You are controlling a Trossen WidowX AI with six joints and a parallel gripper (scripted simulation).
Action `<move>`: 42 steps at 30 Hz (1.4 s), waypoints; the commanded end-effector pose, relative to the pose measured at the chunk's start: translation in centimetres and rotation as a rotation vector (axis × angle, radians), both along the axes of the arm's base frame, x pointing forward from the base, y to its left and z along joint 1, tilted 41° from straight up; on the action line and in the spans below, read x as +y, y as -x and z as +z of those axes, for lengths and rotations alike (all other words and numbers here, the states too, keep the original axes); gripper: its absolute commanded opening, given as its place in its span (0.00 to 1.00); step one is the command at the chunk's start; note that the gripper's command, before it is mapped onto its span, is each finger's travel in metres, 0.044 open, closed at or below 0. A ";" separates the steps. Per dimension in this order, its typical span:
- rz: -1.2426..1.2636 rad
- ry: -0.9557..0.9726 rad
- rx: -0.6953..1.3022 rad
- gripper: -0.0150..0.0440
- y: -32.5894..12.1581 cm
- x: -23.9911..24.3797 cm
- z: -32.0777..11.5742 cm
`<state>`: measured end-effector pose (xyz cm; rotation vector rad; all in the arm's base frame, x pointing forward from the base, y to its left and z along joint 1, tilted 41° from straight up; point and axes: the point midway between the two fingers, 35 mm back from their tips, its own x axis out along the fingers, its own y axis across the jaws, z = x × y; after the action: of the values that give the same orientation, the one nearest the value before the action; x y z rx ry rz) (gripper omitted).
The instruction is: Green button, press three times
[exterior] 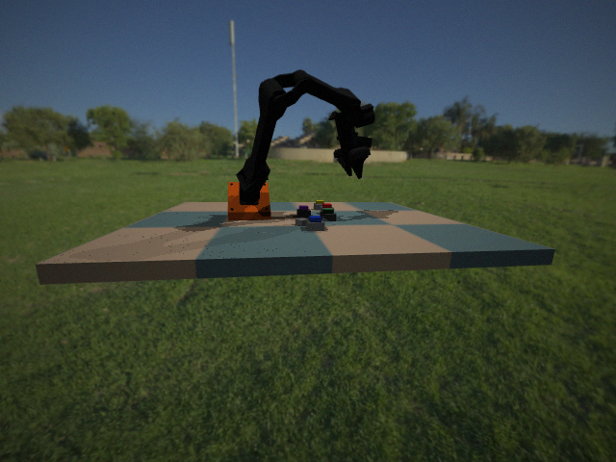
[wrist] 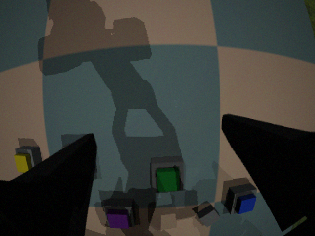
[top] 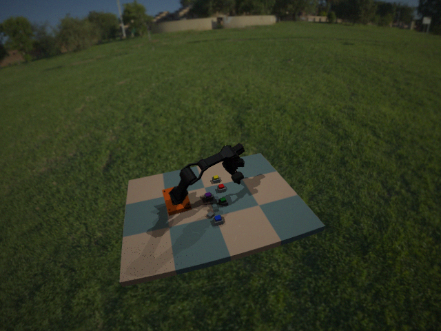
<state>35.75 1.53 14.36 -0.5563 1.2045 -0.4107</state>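
The green button [top: 222,200] [exterior: 327,211] [wrist: 168,179] sits on a dark square base on the checkered board, in the arm's shadow. Its cap stands up from the base. My gripper [top: 238,181] [exterior: 354,176] [wrist: 160,132] is open and empty. It points down, high above the board and farther from the arm's base than the green button. In the wrist view the green button shows between the two fingers, low in the picture. Nothing touches the button.
A red button [top: 221,186] [exterior: 326,205], yellow button [top: 216,177] [wrist: 22,162], purple button [top: 207,195] [wrist: 118,218] and blue button [top: 218,218] [wrist: 245,203] surround the green one. A small grey block [top: 210,214] [wrist: 207,214] lies near the blue button. The left finger seems to hide the red button in the wrist view.
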 end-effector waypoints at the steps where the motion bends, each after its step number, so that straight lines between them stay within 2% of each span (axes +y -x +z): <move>1: -0.222 0.038 0.160 0.93 7.6 -1.5 -1.7; 12: -0.254 0.050 0.180 0.93 8.6 -1.8 -1.8; 18: -0.254 0.052 0.178 0.67 8.5 -5.7 -6.2; 26: -0.254 0.053 0.178 0.31 8.5 -5.9 -6.4; 27: -0.254 0.053 0.178 0.29 8.5 -5.9 -6.4; 42: -0.254 0.053 0.178 0.29 8.5 -6.1 -6.7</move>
<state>27.24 -4.39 7.90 -0.4893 1.4467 -0.6199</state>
